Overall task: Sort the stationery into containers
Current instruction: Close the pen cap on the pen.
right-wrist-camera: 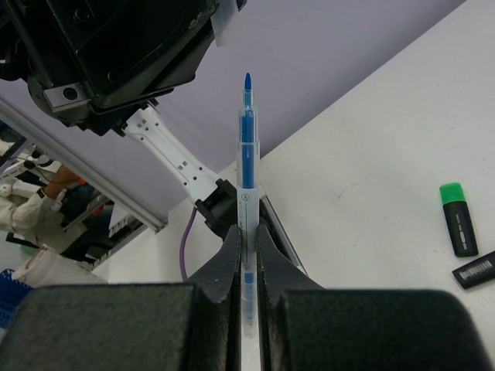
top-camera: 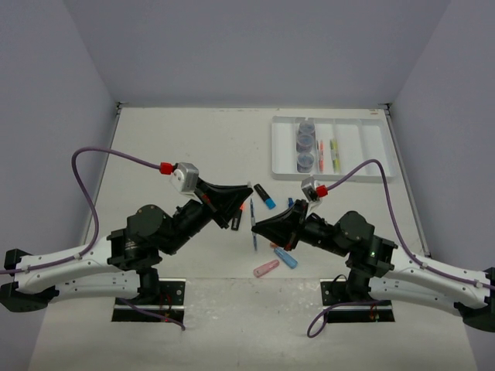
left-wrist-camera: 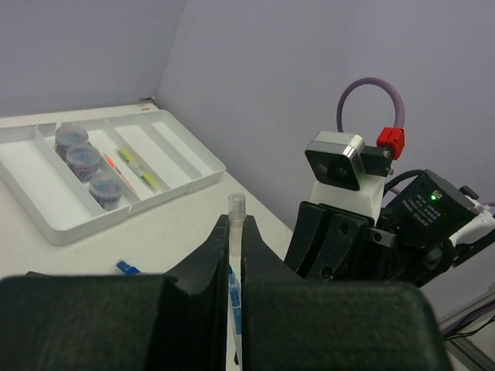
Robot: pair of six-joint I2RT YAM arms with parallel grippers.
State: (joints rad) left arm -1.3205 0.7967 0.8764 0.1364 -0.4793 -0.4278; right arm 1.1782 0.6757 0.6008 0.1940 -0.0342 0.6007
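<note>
Bench point(top-camera: 193, 143): white, matt surface, evenly lit.

Enclosure: plain lavender-grey panels on three sides, namely back wall point(top-camera: 255, 46), left wall point(top-camera: 39, 116) and right wall point(top-camera: 456, 100). Each meets the bench at its edge.

Right wrist view: silver rail point(right-wrist-camera: 93, 174) runs diagonally at left. The area beyond it is cluttered and indistinct. Blue ribbed object point(right-wrist-camera: 11, 284) at the frame edge, not identifiable.

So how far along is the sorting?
Done: three jars fill one slot of the tray, a few pens in the next slot. In hand: right pincer is shut on a blue pen; left pincer is shut on a clear tube, pen or cap, cannot tell. Left on the table: a blue-capped marker, a green-capped marker, a pink capsule and a blue capsule.
</note>
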